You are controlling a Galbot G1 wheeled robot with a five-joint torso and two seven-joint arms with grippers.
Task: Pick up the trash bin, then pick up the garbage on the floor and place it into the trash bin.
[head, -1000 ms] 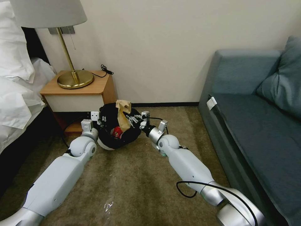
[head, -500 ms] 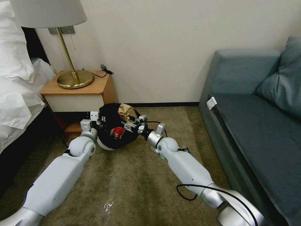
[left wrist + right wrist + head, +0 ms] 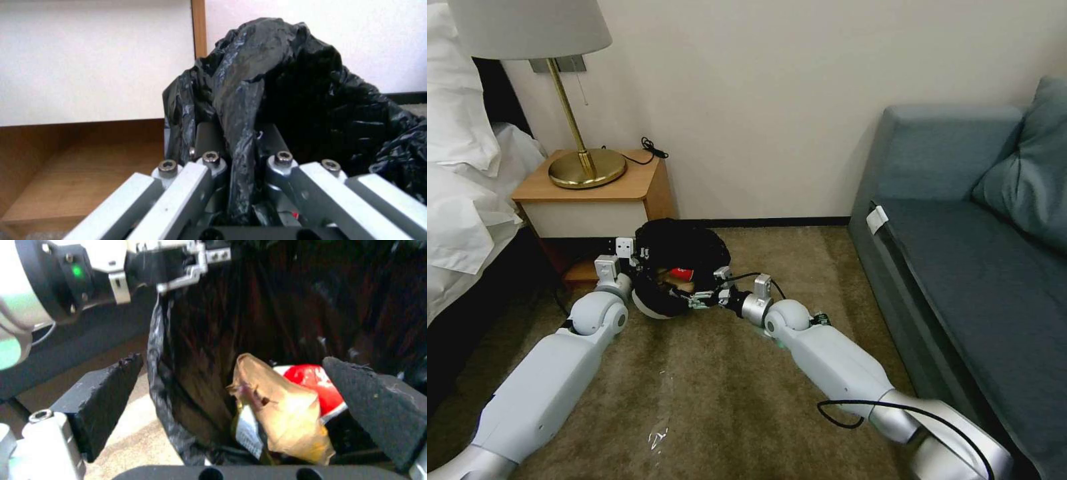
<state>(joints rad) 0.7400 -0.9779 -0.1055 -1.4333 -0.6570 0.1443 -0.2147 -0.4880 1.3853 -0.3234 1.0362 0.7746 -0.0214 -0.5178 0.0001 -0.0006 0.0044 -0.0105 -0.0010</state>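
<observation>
Left gripper (image 3: 236, 173): you see it pinching the trash bin (image 3: 677, 277) liner beside the nightstand (image 3: 594, 193).
Right gripper (image 3: 236, 406): spread at the rim.
Tan paper (image 3: 280, 413): inside, half hiding your red packet (image 3: 311, 383).

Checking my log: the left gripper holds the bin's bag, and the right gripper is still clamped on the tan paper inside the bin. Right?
Not quite. In the right wrist view the right gripper is open; the tan paper lies loose in the bin beside the red packet. The left gripper does hold the bag.
</observation>
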